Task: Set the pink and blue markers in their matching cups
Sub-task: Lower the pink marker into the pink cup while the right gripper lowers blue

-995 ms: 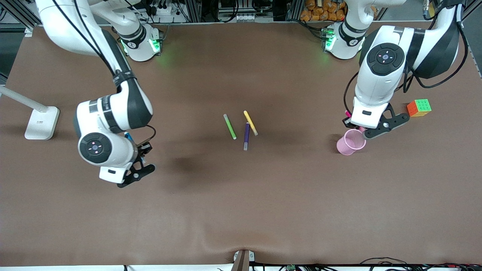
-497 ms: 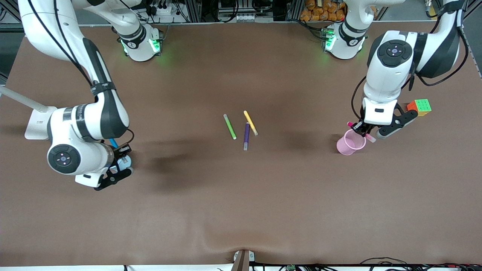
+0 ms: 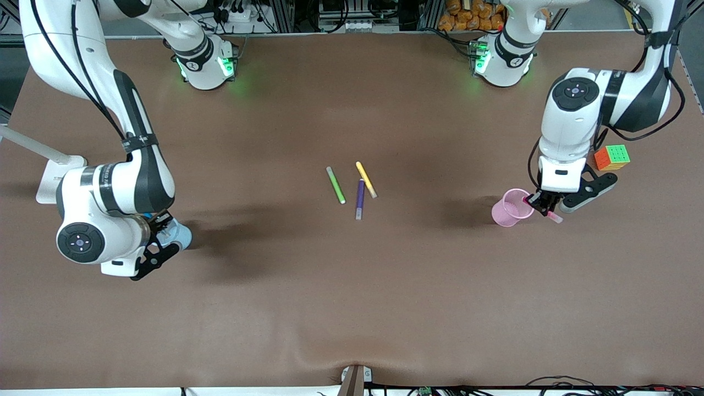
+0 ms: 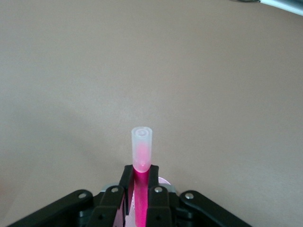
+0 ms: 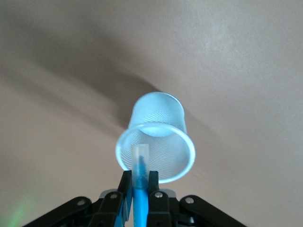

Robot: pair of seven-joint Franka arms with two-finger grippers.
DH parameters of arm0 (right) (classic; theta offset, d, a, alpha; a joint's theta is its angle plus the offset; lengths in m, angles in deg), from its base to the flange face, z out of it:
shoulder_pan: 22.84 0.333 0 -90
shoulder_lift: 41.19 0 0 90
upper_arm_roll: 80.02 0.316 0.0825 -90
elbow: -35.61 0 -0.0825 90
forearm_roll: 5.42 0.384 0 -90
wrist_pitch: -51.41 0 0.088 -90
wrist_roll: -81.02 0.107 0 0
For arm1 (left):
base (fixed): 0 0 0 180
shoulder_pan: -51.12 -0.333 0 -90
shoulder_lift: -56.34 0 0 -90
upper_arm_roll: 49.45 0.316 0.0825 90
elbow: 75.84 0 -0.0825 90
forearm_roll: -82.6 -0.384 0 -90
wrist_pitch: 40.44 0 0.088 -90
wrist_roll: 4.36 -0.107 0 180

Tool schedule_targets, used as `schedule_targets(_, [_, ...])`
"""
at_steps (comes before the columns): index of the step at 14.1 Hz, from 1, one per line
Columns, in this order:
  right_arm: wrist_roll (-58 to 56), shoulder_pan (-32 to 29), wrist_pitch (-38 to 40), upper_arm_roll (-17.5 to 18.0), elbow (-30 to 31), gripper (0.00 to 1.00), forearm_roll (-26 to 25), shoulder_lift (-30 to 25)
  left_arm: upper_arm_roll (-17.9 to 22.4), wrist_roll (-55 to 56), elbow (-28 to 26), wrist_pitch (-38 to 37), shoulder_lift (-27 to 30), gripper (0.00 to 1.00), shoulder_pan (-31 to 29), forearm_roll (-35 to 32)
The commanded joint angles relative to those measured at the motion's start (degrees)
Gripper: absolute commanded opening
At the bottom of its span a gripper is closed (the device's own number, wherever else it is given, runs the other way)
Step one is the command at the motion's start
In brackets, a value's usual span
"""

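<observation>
Overhead, the front view shows the left gripper (image 3: pixel 544 208) in the air beside the pink cup (image 3: pixel 512 207), at the rim that faces the left arm's end of the table, its fingers pinched on the pink marker (image 3: pixel 554 218), whose pale tip sticks out below the fingers, outside the cup. The cup stands upright on the brown table (image 3: pixel 352 286), near a multicoloured cube (image 3: pixel 611 157) that lies farther from the camera. At the right arm's end, the right gripper (image 3: pixel 159 231) hangs over the blue cup (image 3: pixel 180 236), which is mostly hidden under the wrist; the blue marker cannot be made out here. In the middle of the table lie a green pen (image 3: pixel 335 185), a yellow pen (image 3: pixel 366 180) and a purple pen (image 3: pixel 359 199), the purple one touching the yellow. A white lamp base (image 3: pixel 58 179) sits at the right arm's end. In the left wrist view, the fingers (image 4: pixel 156 191) are clamped on the pink marker (image 4: pixel 141 189), its clear cap toward the table, and a sliver of the pink cup's rim (image 4: pixel 163 182) shows just beside them. In the right wrist view, the right gripper (image 5: pixel 138 187) pinches the blue marker (image 5: pixel 140 203), whose pale tip stands over the open mouth of the blue cup (image 5: pixel 158 125). No readable writing shows on anything.
</observation>
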Motion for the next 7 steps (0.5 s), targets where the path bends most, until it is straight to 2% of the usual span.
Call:
schedule_targets(1, [-4.2, -0.7, -0.1, 0.2, -0.1, 0.00, -3.9, 0.6, -0.6, 2.3, -1.5, 1.5, -0.7, 0.00, -0.3, -1.8])
schedule_targets(7, [-5.0, -0.7, -1.7, 0.0, 0.0, 0.00, -6.0, 2.8, -0.8, 3.9, -1.7, 2.0, -4.9, 0.00, 0.3, -1.8])
